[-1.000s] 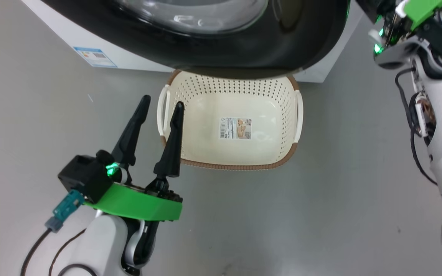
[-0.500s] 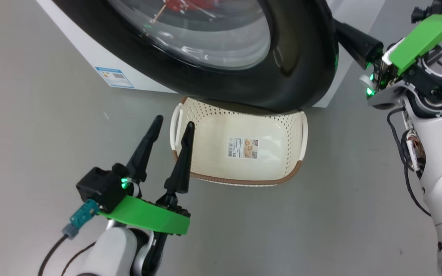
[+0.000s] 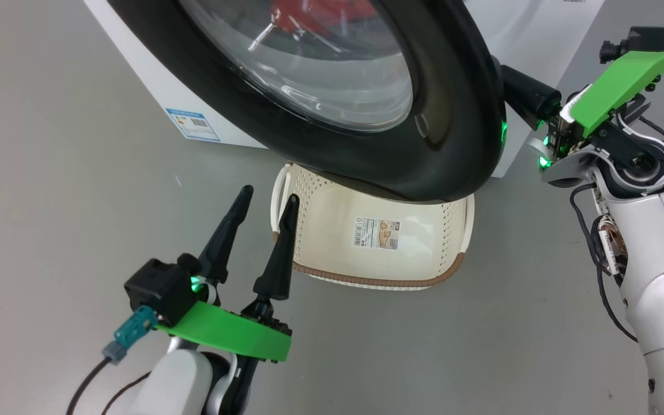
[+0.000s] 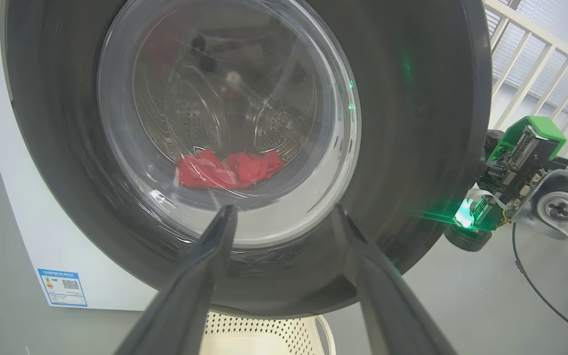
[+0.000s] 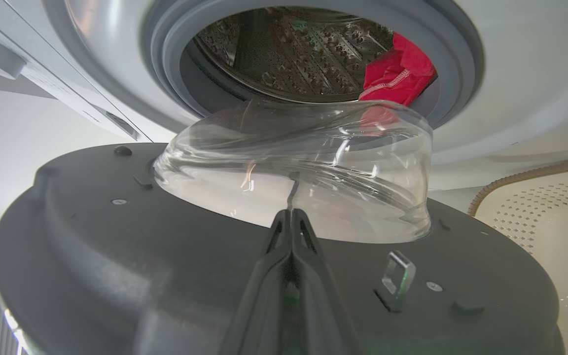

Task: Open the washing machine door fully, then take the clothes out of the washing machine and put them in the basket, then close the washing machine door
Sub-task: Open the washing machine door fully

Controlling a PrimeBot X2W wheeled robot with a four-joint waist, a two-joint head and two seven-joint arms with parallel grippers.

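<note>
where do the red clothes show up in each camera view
Head view: red clothes at the top edge, centre, seen through the washing machine door.
Left wrist view: centre of the picture, behind the door's glass.
Right wrist view: upper right, at the right edge of the steel drum.
Shared landmark: the door's bulging glass window.

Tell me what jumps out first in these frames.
The glossy black washing machine door dominates, partly open and hanging over the cream basket on the floor. Bright red clothes lie in the steel drum behind it. The right gripper, shut, sits at the door's inner side.
</note>
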